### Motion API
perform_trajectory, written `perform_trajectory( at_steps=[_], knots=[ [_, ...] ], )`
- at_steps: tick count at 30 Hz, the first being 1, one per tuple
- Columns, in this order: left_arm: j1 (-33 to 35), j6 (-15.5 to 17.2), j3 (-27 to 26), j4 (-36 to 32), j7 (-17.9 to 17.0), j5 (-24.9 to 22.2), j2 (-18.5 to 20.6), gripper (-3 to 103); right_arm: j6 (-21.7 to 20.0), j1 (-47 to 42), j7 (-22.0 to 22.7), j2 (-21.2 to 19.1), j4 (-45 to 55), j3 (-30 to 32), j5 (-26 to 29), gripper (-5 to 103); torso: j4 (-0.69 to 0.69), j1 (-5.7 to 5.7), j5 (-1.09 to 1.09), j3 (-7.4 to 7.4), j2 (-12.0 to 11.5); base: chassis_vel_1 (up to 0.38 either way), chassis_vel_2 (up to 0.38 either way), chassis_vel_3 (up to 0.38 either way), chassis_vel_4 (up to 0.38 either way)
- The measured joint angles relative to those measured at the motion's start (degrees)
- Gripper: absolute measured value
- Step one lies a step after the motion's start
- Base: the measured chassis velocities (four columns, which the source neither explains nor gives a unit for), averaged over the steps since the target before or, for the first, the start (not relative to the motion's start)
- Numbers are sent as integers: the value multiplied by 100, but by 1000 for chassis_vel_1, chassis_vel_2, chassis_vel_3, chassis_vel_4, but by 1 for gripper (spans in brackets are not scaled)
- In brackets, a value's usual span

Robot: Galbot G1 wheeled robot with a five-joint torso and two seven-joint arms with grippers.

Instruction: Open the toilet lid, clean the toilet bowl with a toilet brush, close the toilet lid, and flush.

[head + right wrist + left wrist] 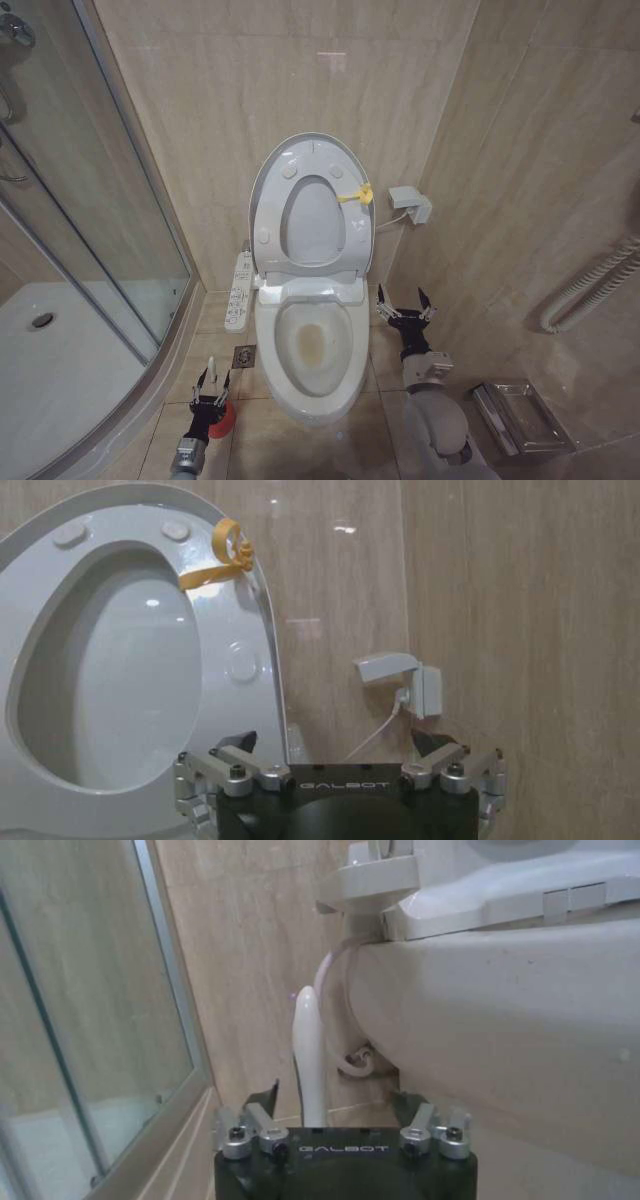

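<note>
The toilet lid (312, 225) stands raised against the wall, with the ring seat (272, 215) up in front of it and a yellow loop (360, 194) at the edge. Below lies the open toilet bowl (312, 345), stained at the bottom. The toilet brush (211, 368) stands in its red holder (224, 420) on the floor left of the bowl. My left gripper (212, 385) is open, its fingers either side of the white handle (308, 1057). My right gripper (405, 305) hangs open to the right of the bowl, facing the lid (110, 690) and loop (225, 551).
A glass shower enclosure (90, 200) and white tray (60, 370) fill the left. The control panel (240, 290) runs along the bowl's left side, above a floor drain (245, 356). A wall box (412, 203), a white hose (590, 285) and a metal tray (520, 415) are on the right.
</note>
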Motion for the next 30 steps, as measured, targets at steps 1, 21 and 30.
perform_trajectory(
  at_steps=[1,21,30],
  knots=[
    [81,-2,-50,-74,-7,59,-7,68,0,0,0,0,0,0,0,100,0,0,0,0,0,0,0,0,0],
    [1949,977,-1340,-4341,-220,-84,272,100,0,0,0,0,0,0,0,100,0,0,-1,0,-1,0,0,0,0],
    [2973,3321,-1585,-6988,-826,-679,104,100,0,0,0,0,0,0,0,100,0,0,1,0,0,0,0,0,0]
  ],
)
